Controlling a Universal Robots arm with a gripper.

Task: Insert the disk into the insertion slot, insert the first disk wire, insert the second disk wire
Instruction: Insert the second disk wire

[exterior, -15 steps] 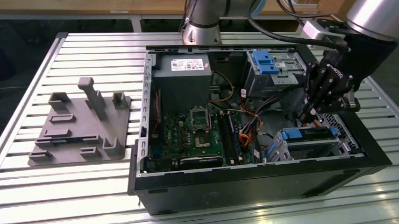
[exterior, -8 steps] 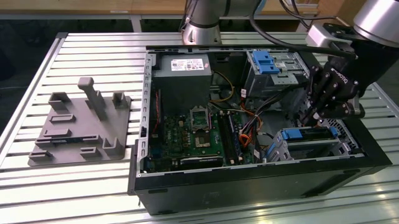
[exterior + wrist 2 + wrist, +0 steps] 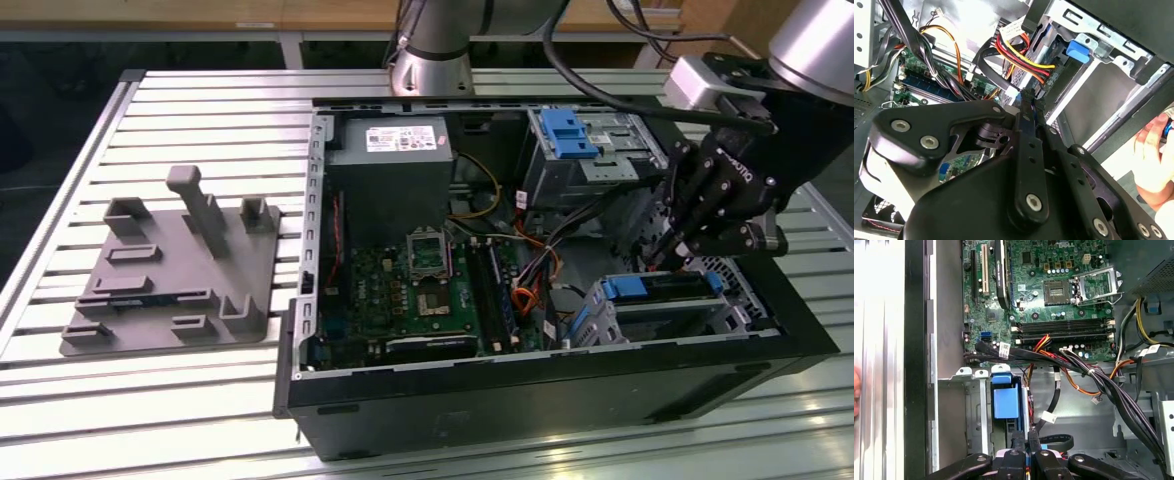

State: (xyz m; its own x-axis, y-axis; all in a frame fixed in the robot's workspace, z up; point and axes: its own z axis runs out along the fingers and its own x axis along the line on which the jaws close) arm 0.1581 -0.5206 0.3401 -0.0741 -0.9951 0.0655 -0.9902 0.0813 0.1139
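The disk, seen by its bright blue carrier [image 3: 661, 288] [image 3: 1005, 402], lies inside the insertion slot, a silver perforated cage [image 3: 694, 318] [image 3: 973, 415] at the case's corner on the exterior view's right. My gripper [image 3: 657, 262] [image 3: 1031, 95] [image 3: 1026, 432] hangs just at the disk's cabled end. Its fingers [image 3: 1026, 107] are pressed close together on the end of a black disk wire [image 3: 1050, 405] [image 3: 985, 52], with a bit of blue showing between them. A red, yellow and black wire bundle [image 3: 1021, 54] runs to the disk's end right beside the fingertips.
A taller grey bay with a blue latch [image 3: 571, 132] stands at the back of the case. The motherboard [image 3: 427, 290] and loose cables [image 3: 1104, 385] fill the middle. A grey fixture plate [image 3: 167, 280] lies on the exterior view's left. A hand [image 3: 1154, 160] rests outside the case wall.
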